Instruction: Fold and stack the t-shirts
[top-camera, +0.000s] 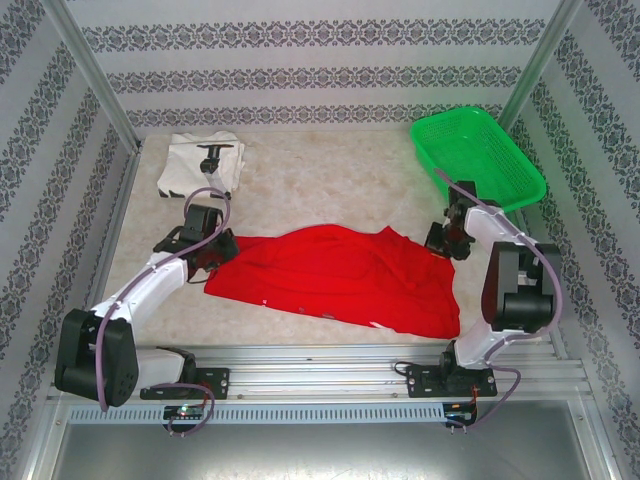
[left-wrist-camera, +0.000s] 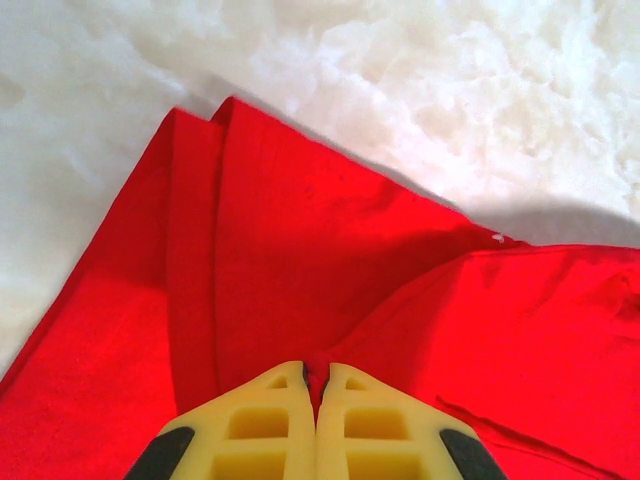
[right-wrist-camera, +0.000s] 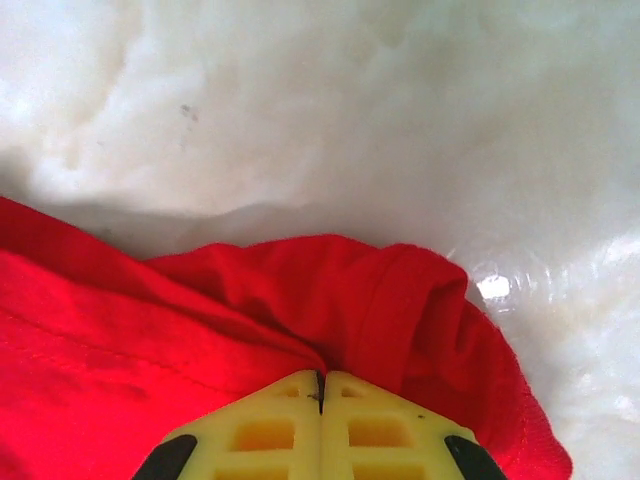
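Observation:
The red t-shirt (top-camera: 340, 275) lies spread across the middle of the table, rumpled, its print hidden. My left gripper (top-camera: 213, 250) is shut on the shirt's left edge; in the left wrist view the yellow fingers (left-wrist-camera: 270, 425) pinch a ridge of red cloth (left-wrist-camera: 300, 250). My right gripper (top-camera: 447, 243) is shut on the shirt's right upper corner, where red fabric (right-wrist-camera: 330, 290) bunches up against the closed fingertips (right-wrist-camera: 370, 420). The white t-shirt (top-camera: 200, 165) with a black graphic lies folded at the back left, away from both grippers.
A green mesh basket (top-camera: 478, 160) stands at the back right, close behind my right arm. Patterned walls and metal posts enclose the pale marbled table (top-camera: 330, 180). A metal rail runs along the near edge.

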